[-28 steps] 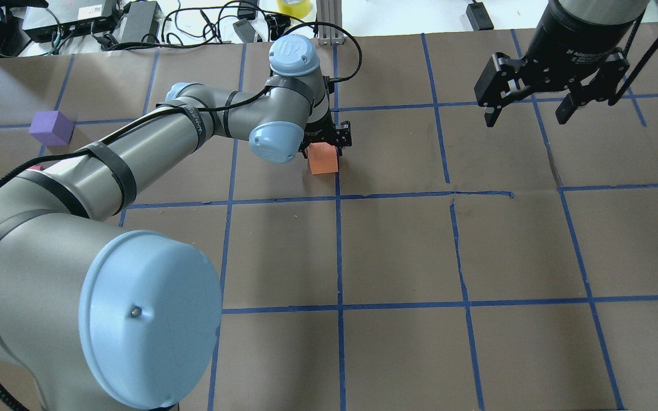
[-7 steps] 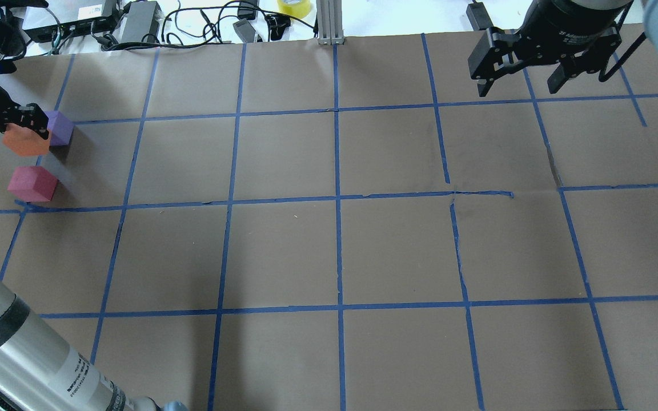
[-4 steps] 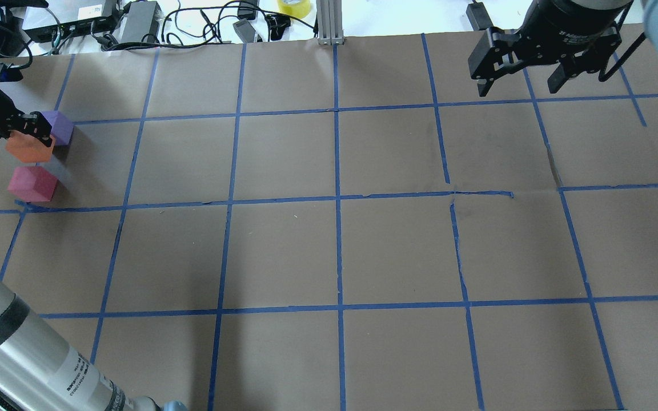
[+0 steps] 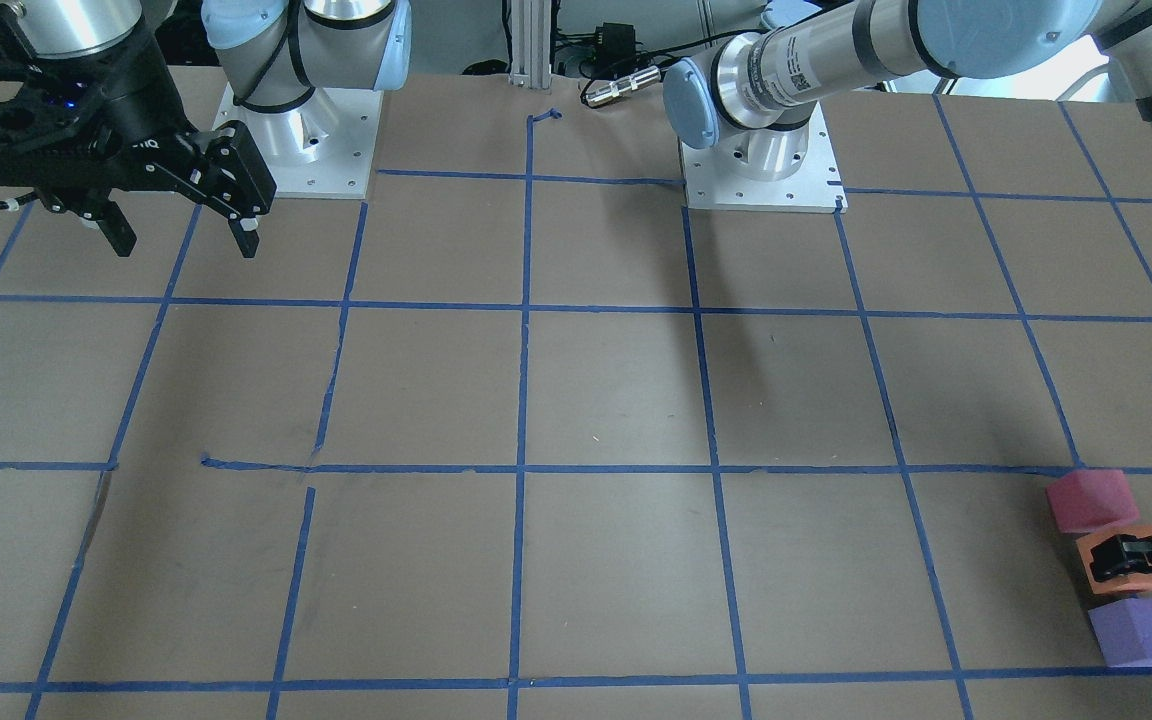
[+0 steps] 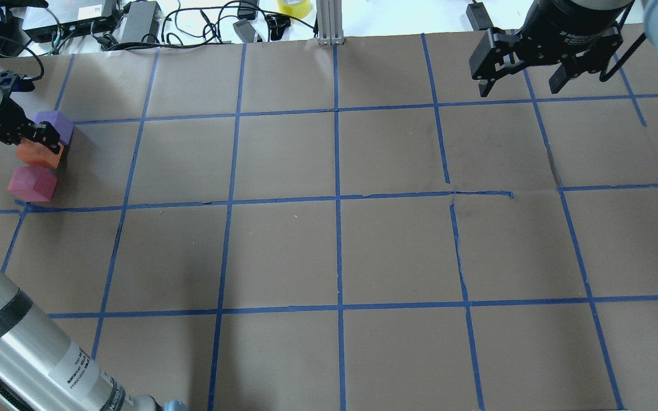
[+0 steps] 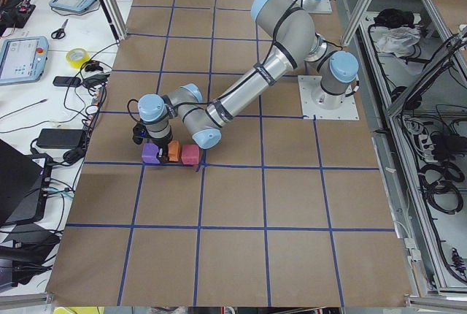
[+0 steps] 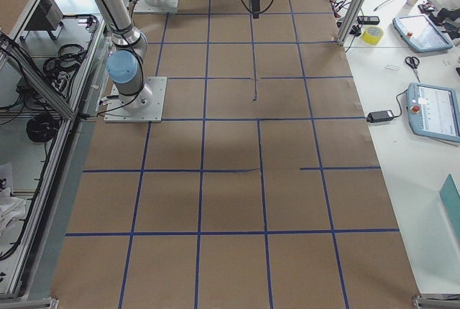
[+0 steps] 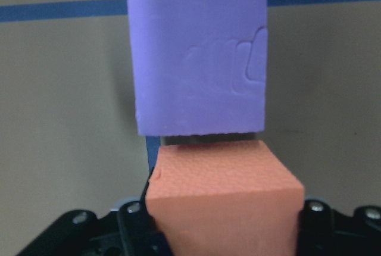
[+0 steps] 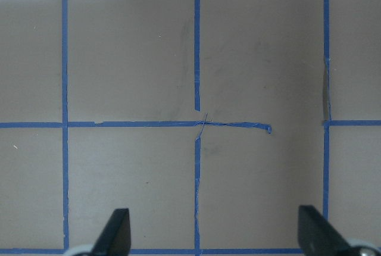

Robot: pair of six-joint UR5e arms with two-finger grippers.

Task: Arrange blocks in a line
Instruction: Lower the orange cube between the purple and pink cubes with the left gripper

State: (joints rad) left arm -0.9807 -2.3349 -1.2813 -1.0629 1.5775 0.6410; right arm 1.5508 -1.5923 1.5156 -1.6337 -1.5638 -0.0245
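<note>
Three foam blocks stand in a row at the table's far left. The purple block (image 5: 56,123) (image 4: 1141,632) (image 8: 199,68) is farthest from the robot. The pinkish-red block (image 5: 32,184) (image 4: 1091,500) is nearest to it. The orange block (image 5: 40,156) (image 4: 1111,578) (image 8: 223,199) is between them, close to both and level with them, down at or just above the paper. My left gripper (image 5: 36,147) (image 4: 1136,558) (image 8: 223,232) is shut on the orange block. My right gripper (image 5: 522,85) (image 4: 184,238) (image 9: 217,238) is open and empty, high over the far right of the table.
Brown paper with a blue tape grid (image 5: 337,197) covers the table. Cables, power bricks and a tape roll (image 5: 295,5) lie beyond the far edge, beside an aluminium post (image 5: 329,23). My left arm's lower link (image 5: 20,342) fills the near left corner.
My left gripper has carried the orange block from the table's middle to the far left and lowered it between the purple and pinkish-red blocks. The right gripper has drawn back a little.
</note>
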